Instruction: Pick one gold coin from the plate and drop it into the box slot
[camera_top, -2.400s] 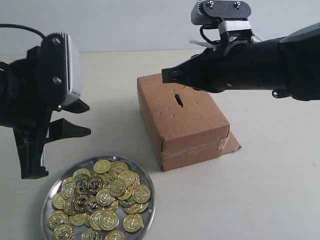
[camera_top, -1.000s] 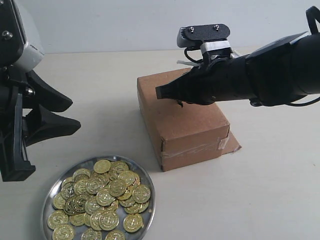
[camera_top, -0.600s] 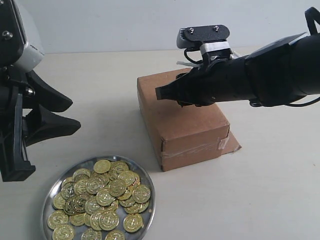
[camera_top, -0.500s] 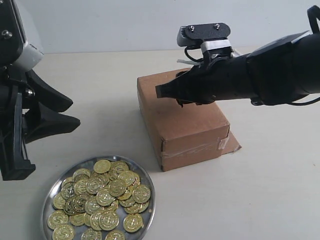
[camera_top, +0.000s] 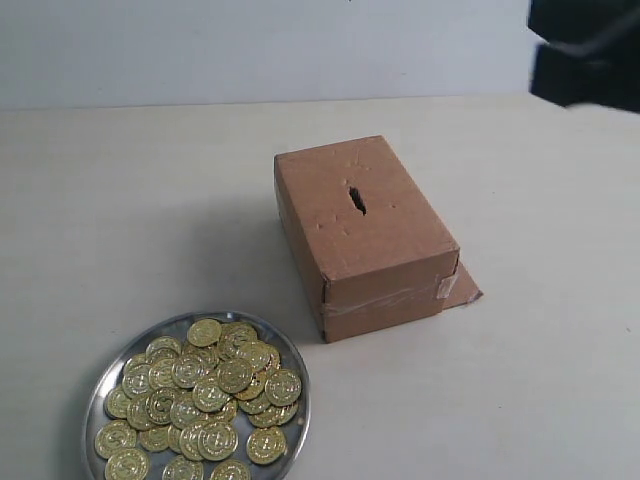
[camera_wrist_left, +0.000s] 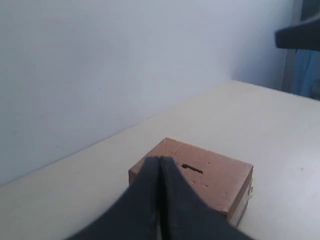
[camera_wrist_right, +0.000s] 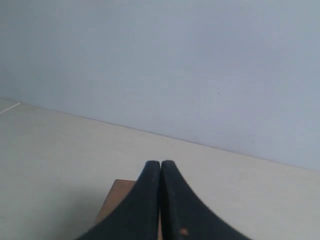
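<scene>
The brown cardboard box (camera_top: 365, 235) sits mid-table with its dark slot (camera_top: 356, 199) on the top face uncovered. The shiny silver plate (camera_top: 296, 372) lies at the front left, heaped with several gold coins (camera_top: 205, 398). The left gripper is out of the exterior view; only a dark blurred bit of the right gripper (camera_top: 585, 55) remains at the top right corner. In the left wrist view my left gripper (camera_wrist_left: 160, 162) is shut and empty, high above the table, with the box (camera_wrist_left: 220, 177) and slot (camera_wrist_left: 192, 169) beyond it. My right gripper (camera_wrist_right: 160, 165) is shut, empty, with a box corner (camera_wrist_right: 112, 200) behind it.
A loose cardboard flap (camera_top: 463, 288) sticks out at the box's base on the right. Clear tape (camera_top: 385, 298) wraps the box's near end. A pale wall (camera_top: 250, 50) runs behind the table.
Both arms have pulled up and away from the table. The right gripper left the box top, uncovering the slot. The left arm went out of the exterior view.
</scene>
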